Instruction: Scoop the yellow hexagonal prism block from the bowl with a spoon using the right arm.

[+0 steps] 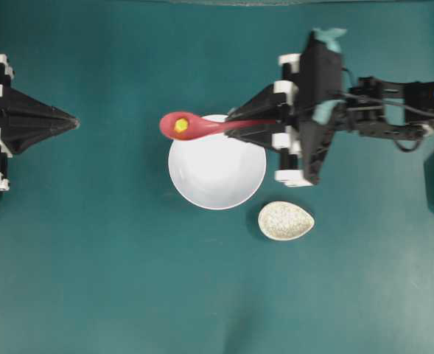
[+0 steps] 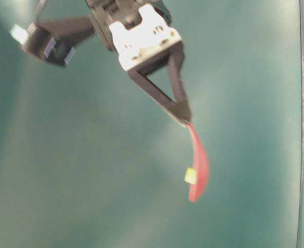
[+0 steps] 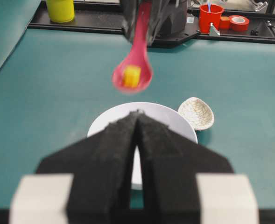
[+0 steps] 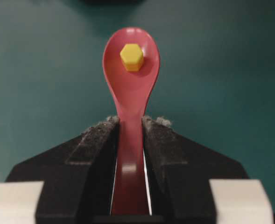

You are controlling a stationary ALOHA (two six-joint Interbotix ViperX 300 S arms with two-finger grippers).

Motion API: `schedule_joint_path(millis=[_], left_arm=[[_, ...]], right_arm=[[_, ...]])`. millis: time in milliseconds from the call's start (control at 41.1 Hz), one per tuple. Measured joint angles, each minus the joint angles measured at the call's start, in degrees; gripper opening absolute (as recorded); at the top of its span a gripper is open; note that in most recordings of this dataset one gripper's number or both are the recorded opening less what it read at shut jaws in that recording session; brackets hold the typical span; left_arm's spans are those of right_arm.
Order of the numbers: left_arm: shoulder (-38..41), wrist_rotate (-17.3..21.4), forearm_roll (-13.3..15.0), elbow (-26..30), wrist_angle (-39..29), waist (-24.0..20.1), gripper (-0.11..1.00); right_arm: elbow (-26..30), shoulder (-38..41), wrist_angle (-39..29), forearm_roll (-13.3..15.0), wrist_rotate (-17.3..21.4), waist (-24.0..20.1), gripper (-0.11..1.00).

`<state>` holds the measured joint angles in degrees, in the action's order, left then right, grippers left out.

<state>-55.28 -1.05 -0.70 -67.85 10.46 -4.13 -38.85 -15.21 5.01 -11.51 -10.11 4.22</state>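
**One block, riding in one spoon**

The right gripper (image 4: 130, 126) clamps the red-pink spoon (image 1: 194, 126) by its handle — one yellow hexagonal prism block (image 1: 180, 126) sits in the scoop, above the single white bowl (image 1: 217, 173)'s rim. One speckled spoon rest (image 1: 286, 220) lies nearby. The left gripper (image 3: 138, 116) has its fingers pressed together — holding nothing.
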Motion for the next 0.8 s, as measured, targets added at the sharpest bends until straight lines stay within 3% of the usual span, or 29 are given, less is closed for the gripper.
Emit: schedule_joint_path(millis=[219,804], left_arm=[[-0.09,0.00,0.00,0.00,0.00,-0.09,-0.01],[-0.09,0.00,0.00,0.00,-0.09,-0.09,-0.01]], right_arm=[[-2.37,-3.25,0.70,0.00,0.53,0.18,0.23],[-2.46,-3.43,0.70,0.00,0.70,0.18,0.23]])
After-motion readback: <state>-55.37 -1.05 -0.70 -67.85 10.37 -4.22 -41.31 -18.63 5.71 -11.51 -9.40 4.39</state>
